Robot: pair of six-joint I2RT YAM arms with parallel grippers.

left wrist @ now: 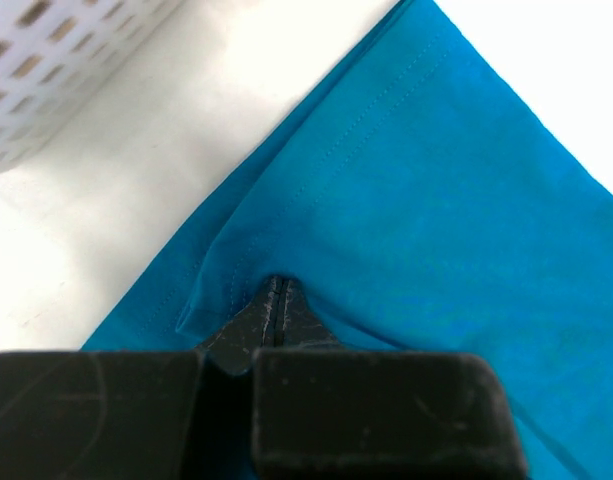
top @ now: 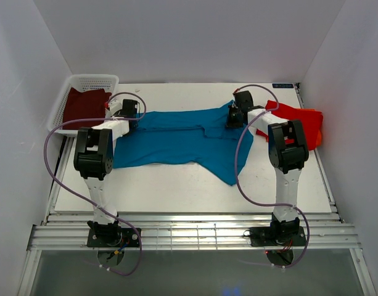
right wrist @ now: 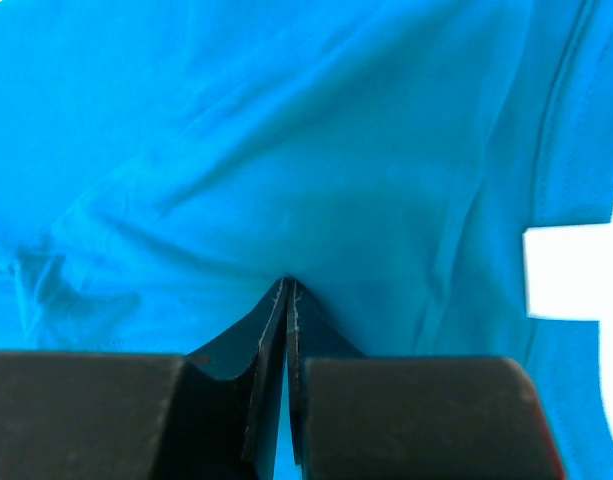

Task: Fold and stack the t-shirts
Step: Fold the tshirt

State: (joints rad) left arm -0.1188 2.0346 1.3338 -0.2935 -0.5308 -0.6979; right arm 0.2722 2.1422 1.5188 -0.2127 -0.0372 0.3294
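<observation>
The teal-blue t-shirt point(top: 176, 139) lies spread across the middle of the table, partly folded along its length, with one corner pointing toward the front. My left gripper point(top: 132, 117) is at its far left edge, and its jaws point(left wrist: 277, 285) are shut on a pinch of the teal cloth point(left wrist: 436, 200). At the shirt's far right end my right gripper point(top: 233, 118) is also shut point(right wrist: 288, 285), with teal cloth point(right wrist: 286, 150) showing between the fingers. The red-orange t-shirt point(top: 299, 123) lies bunched on the table at the right. The maroon t-shirt point(top: 84, 105) sits in the basket.
The white mesh basket point(top: 93, 78) stands at the back left corner, close to my left gripper; its wall point(left wrist: 46, 80) shows in the left wrist view. White walls close in the table on three sides. Purple cables loop from both arms.
</observation>
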